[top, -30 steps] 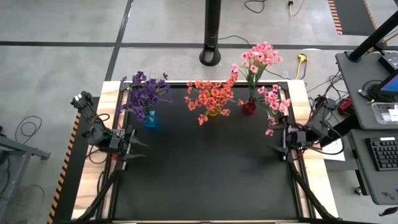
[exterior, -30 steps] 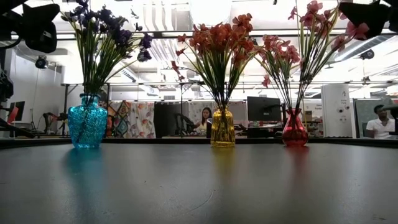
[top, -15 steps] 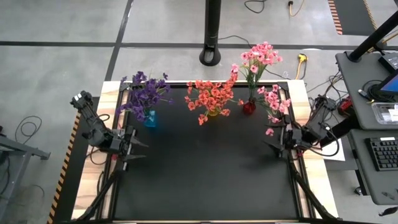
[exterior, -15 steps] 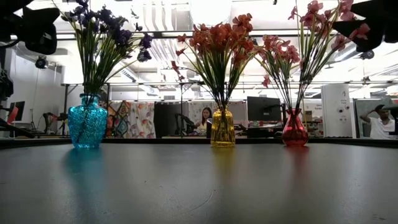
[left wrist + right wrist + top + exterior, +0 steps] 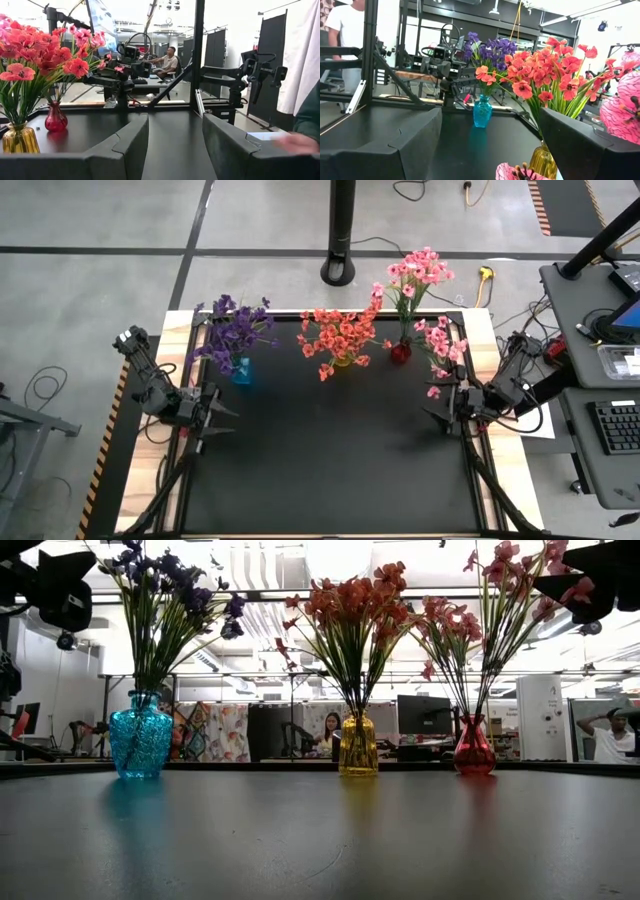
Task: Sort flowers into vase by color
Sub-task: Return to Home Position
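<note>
Your left tool (image 5: 232,421) sits at the 9 o'clock edge of the desk (image 5: 330,470). Its fingers point in toward the centre and are spread apart, and its wrist view shows a clear gap between them. Your right tool (image 5: 432,420) mirrors it at the 3 o'clock edge, its fingers likewise spread wide and holding no stem.

All the flowers stand in a row of three vases along the far side of the desk:
- **10 o'clock:** The purple flowers (image 5: 236,328) rise out of the blue vase (image 5: 241,371).
- **12 o'clock:** The orange-red flowers (image 5: 340,332) fan out from the yellow vase (image 5: 358,745).
- **1 o'clock:** The pink flowers (image 5: 418,270) stand in the red vase (image 5: 400,353). One cluster stands tall. Another leans toward 3 o'clock, and its lowest blossoms hang just beside your right arm.

In the low view all three vases stand upright and well apart from each other, with the stems spreading above them.

Beyond the desk, a seated person (image 5: 328,733) shows behind the yellow vase. Another person (image 5: 606,735) sits at the far right of the room with an arm raised.
</note>
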